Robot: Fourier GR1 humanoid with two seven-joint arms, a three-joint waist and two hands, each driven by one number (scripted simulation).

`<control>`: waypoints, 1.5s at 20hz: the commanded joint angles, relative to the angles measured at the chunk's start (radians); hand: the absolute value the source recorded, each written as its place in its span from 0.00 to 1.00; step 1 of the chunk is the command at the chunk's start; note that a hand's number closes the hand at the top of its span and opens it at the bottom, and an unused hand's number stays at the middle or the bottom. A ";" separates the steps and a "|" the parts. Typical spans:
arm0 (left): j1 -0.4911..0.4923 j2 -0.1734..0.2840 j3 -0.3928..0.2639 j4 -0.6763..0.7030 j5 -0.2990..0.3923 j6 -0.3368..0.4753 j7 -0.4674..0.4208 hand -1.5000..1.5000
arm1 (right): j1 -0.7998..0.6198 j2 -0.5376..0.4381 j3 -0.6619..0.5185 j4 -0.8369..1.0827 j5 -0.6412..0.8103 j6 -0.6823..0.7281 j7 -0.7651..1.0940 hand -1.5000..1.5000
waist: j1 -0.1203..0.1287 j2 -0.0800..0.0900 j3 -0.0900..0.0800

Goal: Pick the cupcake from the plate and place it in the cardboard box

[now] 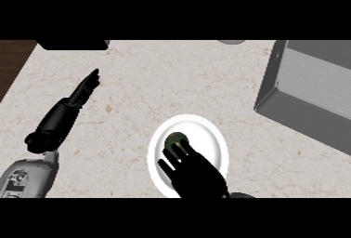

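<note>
A white plate (205, 128) lies on the marble counter near the lower middle. On it sits a small dark cupcake (175, 138) with a greenish top. My right hand (195, 174) comes in from the lower edge over the plate, its fingers spread and straight, fingertips touching the near side of the cupcake and partly hiding it. My left hand (83, 88) rests at the left, fingers straight and pointing away up the counter. The grey box (308, 93) stands at the right, its open top facing up.
The counter's left edge meets dark wood (12, 60) at the upper left. A dark object (72, 44) sits at the far edge, and a small grey thing (231, 42) peeks in at the top.
</note>
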 commanded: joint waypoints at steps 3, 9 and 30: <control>-0.034 -0.003 0.043 -0.020 0.010 -0.042 0.055 0.50 | 0.033 0.019 -0.039 0.070 0.050 -0.027 -0.101 0.00 | 0.000 0.000 0.000; 0.069 -0.026 0.041 -0.085 -0.025 -0.045 0.019 0.50 | 0.060 0.049 -0.050 0.106 0.112 -0.022 -0.145 0.00 | 0.002 -0.001 0.000; 0.017 -0.062 0.081 0.019 -0.082 -0.078 -0.042 0.50 | 0.058 0.089 -0.081 0.438 0.316 -0.383 -0.445 1.00 | 0.003 0.002 0.000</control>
